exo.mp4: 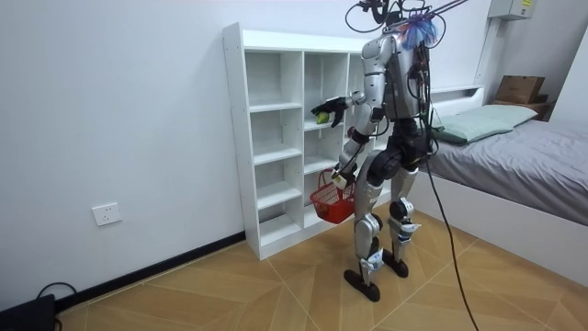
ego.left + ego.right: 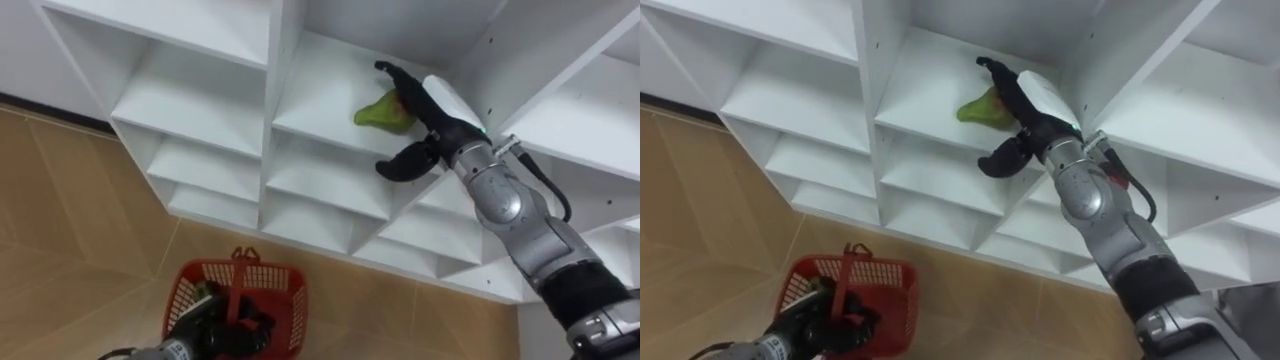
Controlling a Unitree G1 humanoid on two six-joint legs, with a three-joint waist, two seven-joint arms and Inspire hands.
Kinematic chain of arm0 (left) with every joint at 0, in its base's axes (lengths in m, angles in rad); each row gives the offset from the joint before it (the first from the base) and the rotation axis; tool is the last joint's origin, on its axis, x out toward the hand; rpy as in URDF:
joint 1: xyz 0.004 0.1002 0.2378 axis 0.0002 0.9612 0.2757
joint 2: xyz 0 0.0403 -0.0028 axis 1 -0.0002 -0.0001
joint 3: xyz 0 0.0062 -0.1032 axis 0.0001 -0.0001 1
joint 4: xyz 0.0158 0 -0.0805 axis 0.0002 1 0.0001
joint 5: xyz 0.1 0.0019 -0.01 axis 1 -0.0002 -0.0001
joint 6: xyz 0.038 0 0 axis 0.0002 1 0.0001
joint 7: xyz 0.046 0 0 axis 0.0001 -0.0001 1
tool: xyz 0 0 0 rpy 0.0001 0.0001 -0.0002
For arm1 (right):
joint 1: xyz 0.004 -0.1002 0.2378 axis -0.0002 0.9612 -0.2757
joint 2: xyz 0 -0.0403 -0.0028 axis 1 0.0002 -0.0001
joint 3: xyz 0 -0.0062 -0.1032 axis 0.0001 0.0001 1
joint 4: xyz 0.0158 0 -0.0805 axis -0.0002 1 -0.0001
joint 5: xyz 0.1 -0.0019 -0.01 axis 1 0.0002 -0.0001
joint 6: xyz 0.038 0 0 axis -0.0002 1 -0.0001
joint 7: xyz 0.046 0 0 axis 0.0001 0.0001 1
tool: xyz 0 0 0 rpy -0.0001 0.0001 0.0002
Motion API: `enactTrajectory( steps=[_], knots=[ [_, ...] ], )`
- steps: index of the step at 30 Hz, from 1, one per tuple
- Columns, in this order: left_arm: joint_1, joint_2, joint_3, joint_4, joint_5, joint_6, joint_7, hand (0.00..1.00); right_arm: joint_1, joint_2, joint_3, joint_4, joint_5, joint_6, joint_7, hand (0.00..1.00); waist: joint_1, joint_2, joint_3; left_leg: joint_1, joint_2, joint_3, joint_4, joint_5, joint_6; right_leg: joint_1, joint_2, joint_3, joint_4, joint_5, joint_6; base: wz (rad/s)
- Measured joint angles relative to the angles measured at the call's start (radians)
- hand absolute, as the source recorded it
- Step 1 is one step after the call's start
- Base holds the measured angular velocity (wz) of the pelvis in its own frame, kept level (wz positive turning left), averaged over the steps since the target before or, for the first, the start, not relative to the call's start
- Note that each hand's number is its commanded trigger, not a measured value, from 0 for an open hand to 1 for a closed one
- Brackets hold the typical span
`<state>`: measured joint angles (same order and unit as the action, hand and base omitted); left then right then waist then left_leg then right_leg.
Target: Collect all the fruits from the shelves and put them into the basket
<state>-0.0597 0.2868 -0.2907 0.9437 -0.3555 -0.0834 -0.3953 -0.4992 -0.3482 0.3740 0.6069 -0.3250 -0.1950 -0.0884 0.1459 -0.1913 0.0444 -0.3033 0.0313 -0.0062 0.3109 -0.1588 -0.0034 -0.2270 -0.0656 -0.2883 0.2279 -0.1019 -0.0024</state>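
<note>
Big white shelf [image 2: 200, 95]. Red basket [image 2: 292, 300] down low, left hand [image 2: 200, 330] curled round its handle. Green pear [image 2: 375, 115] lies on middle shelf. Right hand [image 2: 427, 120] has fingers straight over pear, thumb apart, maybe touching. Pear likely light, smooth, bruises easy: hold fat round part softly.

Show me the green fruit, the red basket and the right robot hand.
green fruit [image 2: 374, 115], left eye view, its left end
red basket [image 2: 292, 310], left eye view, its right wall
right robot hand [image 2: 418, 116], left eye view, its back
</note>
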Motion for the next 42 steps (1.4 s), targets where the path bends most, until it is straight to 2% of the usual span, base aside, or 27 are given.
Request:
enactTrajectory(
  steps=[14,24,32,37,39,40,41,42],
  knots=[
    [0.0,-0.014,0.005,-0.002,0.034,0.004,0.01,1.0,-0.034,0.0,-0.003,0.006,0.004,0.021,-0.034,0.0,0.002,-0.001,-0.0005,0.001,-0.005,-0.001,0.004,0.002,0.003,0.001,-0.004,0.0,0.001,0.0,0.001,0.0],
    [0.001,-0.005,0.0,-0.002,0.034,0.004,0.012,1.0,-0.077,0.0,-0.002,0.082,0.018,0.01,-0.02,0.0,0.004,-0.001,-0.0001,0.0,-0.005,-0.002,-0.003,0.003,0.004,0.002,-0.004,0.002,0.001,0.001,0.001,0.0],
    [0.0,-0.003,0.002,0.0,0.034,0.004,0.011,1.0,-0.094,-0.002,-0.004,0.135,0.09,0.01,0.021,0.0,0.024,-0.01,0.0063,0.001,-0.007,-0.004,-0.003,0.005,0.003,0.002,-0.003,0.01,0.001,0.001,0.002,0.0],
    [0.003,0.001,0.01,0.0,0.035,0.015,0.01,1.0,-0.102,-0.003,-0.005,0.184,0.089,0.027,0.049,0.0,0.04,-0.01,0.0084,-0.002,-0.008,-0.009,-0.006,0.006,0.004,0.0,-0.003,0.008,0.0,0.001,0.002,0.01],
    [0.003,0.0,0.014,-0.001,0.036,0.019,0.008,1.0,-0.103,-0.003,-0.005,0.185,0.089,0.029,0.051,0.28,0.039,-0.01,0.0084,-0.002,-0.008,-0.01,-0.007,0.005,0.004,0.0,-0.003,0.007,-0.001,0.001,0.002,0.02],
    [0.002,0.0,0.014,-0.001,0.037,0.02,0.006,1.0,-0.106,-0.004,-0.006,0.185,0.089,0.032,0.057,0.51,0.038,-0.01,0.0083,-0.002,-0.008,-0.01,-0.007,0.005,0.004,0.0,-0.003,0.006,-0.002,0.001,0.002,0.0],
    [0.001,0.0,0.014,-0.001,0.04,0.02,0.004,1.0,-0.107,-0.004,-0.005,0.185,0.089,0.033,0.059,0.55,0.038,-0.01,0.0082,-0.002,-0.008,-0.01,-0.008,0.005,0.004,0.0,-0.003,0.004,-0.003,0.001,0.002,0.0],
    [0.0,0.0,0.016,-0.002,0.045,0.023,-0.002,1.0,-0.108,-0.004,-0.006,0.185,0.089,0.034,0.06,0.64,0.036,-0.01,0.0082,-0.004,-0.008,-0.012,-0.007,0.006,0.004,0.001,-0.003,0.0,-0.005,0.002,0.003,0.0]
  ],
)
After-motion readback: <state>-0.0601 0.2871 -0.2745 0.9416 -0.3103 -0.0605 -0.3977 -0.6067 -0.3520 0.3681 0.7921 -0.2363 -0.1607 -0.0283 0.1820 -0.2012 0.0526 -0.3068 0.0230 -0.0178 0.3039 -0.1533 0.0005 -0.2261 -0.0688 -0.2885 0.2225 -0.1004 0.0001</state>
